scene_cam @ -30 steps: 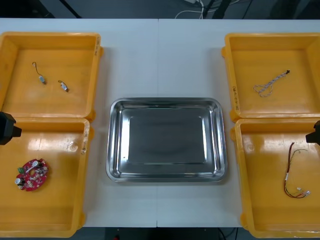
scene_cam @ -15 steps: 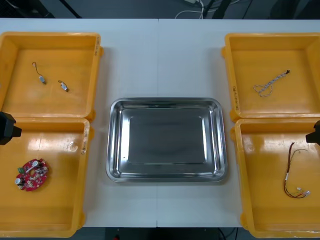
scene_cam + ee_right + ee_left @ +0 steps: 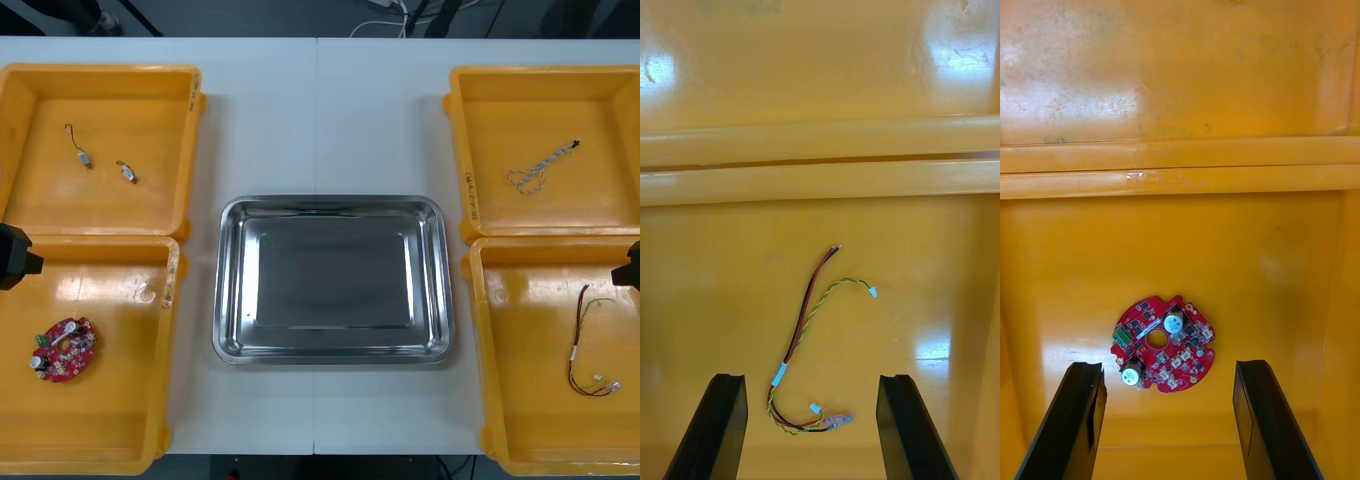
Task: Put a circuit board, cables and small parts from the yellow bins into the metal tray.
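Observation:
A round red circuit board (image 3: 63, 350) lies in the near left yellow bin (image 3: 168, 330). My left gripper (image 3: 1169, 366) hangs open above it, the board (image 3: 1163, 345) showing between the fingers. The left arm's black end (image 3: 12, 257) is at the table's left edge. A red and yellow cable (image 3: 585, 345) lies in the near right bin (image 3: 478, 340). Over this cable (image 3: 809, 337) my right gripper (image 3: 811, 377) is open. The bare, shiny metal tray (image 3: 333, 280) sits in the middle.
Two small metal parts (image 3: 80, 155) (image 3: 126, 172) lie in the far left bin (image 3: 192, 150). A twisted blue and white cable (image 3: 540, 167) lies in the far right bin (image 3: 455, 150). White table shows between bins and tray.

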